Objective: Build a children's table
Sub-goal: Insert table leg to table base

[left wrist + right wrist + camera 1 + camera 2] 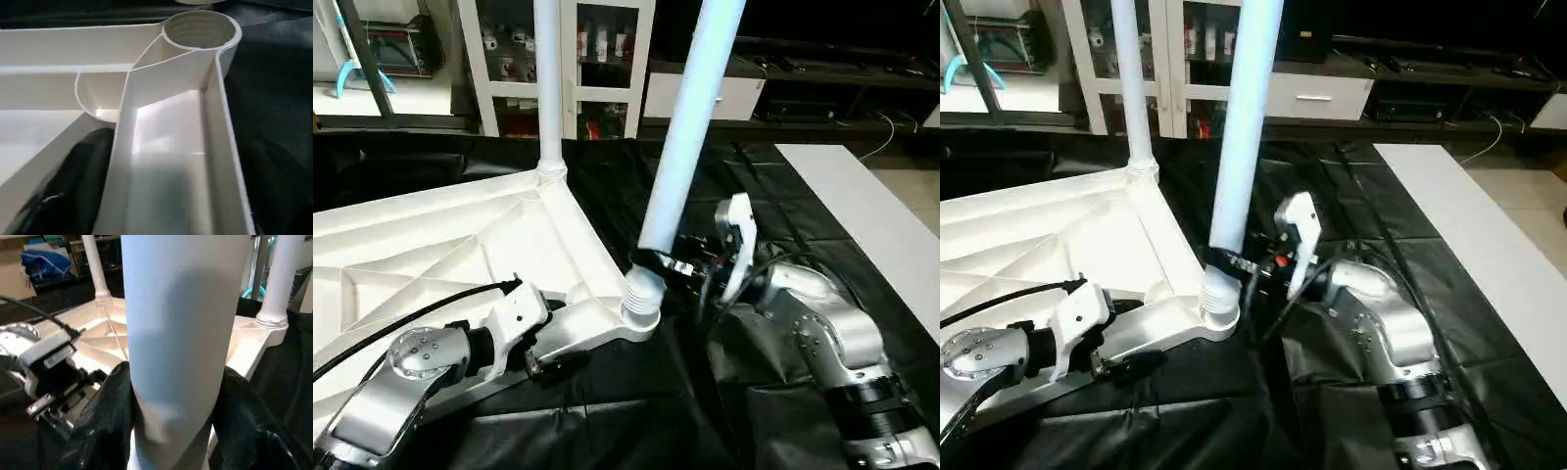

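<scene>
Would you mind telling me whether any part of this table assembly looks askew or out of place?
Yes: the leg held by the right gripper leans to the right over the near corner socket, whereas the leg at the far corner stands upright on the table top. Its threads are still exposed, so it looks not fully seated.

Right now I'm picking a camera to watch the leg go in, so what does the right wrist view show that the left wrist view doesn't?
Right wrist view alone: the right gripper clamped on the leg, two other legs standing in their sockets, and the left gripper by the tabletop. Left wrist view alone: an empty threaded corner socket seen from close up. Both share the tabletop's ribbed underside and the black cloth beneath it.
</scene>
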